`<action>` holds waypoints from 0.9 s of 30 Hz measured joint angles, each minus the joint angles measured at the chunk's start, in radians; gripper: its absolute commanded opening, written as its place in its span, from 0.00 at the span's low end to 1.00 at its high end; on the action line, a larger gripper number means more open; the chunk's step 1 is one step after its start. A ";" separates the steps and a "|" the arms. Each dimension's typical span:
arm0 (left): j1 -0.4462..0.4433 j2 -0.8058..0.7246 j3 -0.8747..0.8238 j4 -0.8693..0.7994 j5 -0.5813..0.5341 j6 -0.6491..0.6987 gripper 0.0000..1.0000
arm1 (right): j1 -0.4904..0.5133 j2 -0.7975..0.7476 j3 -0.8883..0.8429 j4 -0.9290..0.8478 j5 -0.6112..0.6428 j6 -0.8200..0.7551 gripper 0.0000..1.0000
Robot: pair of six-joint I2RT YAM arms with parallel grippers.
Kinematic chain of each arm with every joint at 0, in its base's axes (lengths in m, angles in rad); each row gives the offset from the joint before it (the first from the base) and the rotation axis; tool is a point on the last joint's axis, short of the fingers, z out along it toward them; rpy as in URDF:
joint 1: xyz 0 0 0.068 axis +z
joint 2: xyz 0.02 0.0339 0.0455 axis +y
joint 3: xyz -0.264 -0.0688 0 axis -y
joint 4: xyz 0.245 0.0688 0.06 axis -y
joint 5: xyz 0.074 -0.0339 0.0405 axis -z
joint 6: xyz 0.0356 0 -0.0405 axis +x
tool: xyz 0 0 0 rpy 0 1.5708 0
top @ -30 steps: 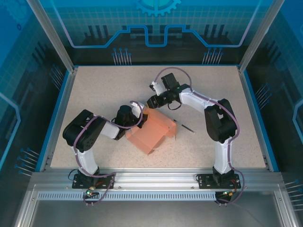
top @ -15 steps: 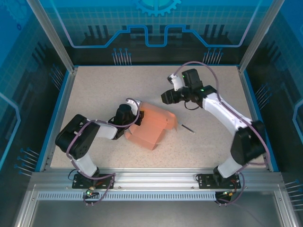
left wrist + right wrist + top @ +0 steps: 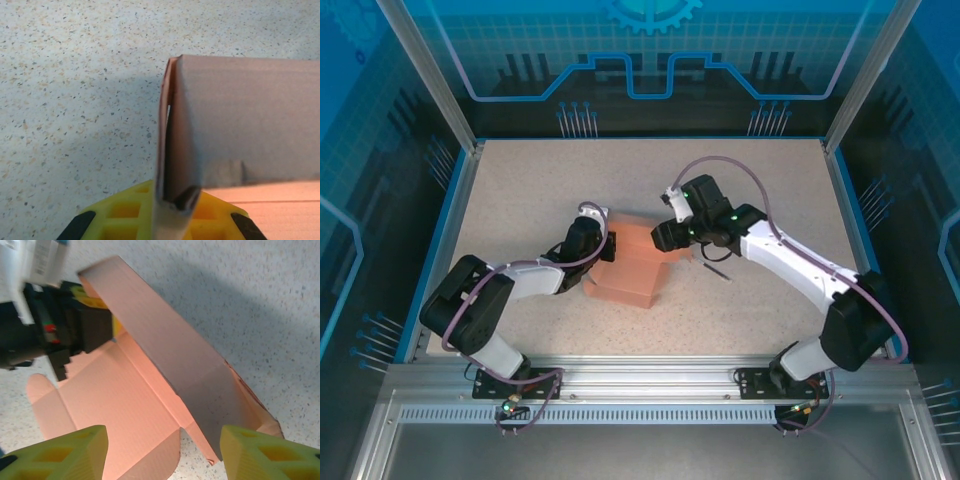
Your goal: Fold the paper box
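The left gripper point(image 3: 604, 248), clamped shut on a raised wall of the salmon-pink paper box point(image 3: 632, 274) at centre frame on the table point(image 3: 520, 180), apparently braces it for the right gripper point(image 3: 658, 238), spread wide and empty.

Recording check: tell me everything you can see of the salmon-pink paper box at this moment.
The salmon-pink, thin cardboard paper box lies partly folded near the middle of the speckled table, between both arms. Its base panel is flat, with crease lines and a rounded flap spread out. One long wall stands raised and tilted, its end doubled over. The left end effector is shut on that end. The right end effector hangs open above the interior; contact unclear.
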 measured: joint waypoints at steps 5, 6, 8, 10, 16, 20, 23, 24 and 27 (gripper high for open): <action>-0.007 -0.002 0.012 -0.051 -0.023 0.000 0.01 | 0.011 0.084 0.011 0.000 0.021 0.019 0.59; -0.008 -0.002 0.015 -0.058 -0.027 0.000 0.00 | 0.015 0.093 0.014 0.002 0.022 0.026 0.58; -0.011 -0.002 0.019 -0.071 -0.036 0.000 0.01 | 0.025 0.106 0.016 0.016 0.019 0.041 0.57; -0.014 -0.002 0.021 -0.079 -0.044 0.000 0.01 | 0.032 0.116 0.016 0.034 0.013 0.056 0.56; -0.020 -0.002 0.035 -0.089 -0.049 -0.016 0.00 | 0.037 0.167 0.050 0.050 0.017 0.076 0.54; -0.021 -0.005 0.040 -0.091 -0.059 -0.024 0.01 | 0.039 0.185 0.089 0.040 0.043 0.069 0.54; -0.021 -0.012 0.040 -0.091 -0.067 -0.026 0.01 | 0.039 0.185 0.089 0.048 0.037 0.073 0.54; -0.021 -0.012 0.040 -0.091 -0.068 -0.026 0.01 | 0.039 0.185 0.089 0.053 0.034 0.076 0.54; -0.021 -0.012 0.040 -0.094 -0.070 -0.026 0.01 | 0.039 0.185 0.088 0.053 0.039 0.076 0.54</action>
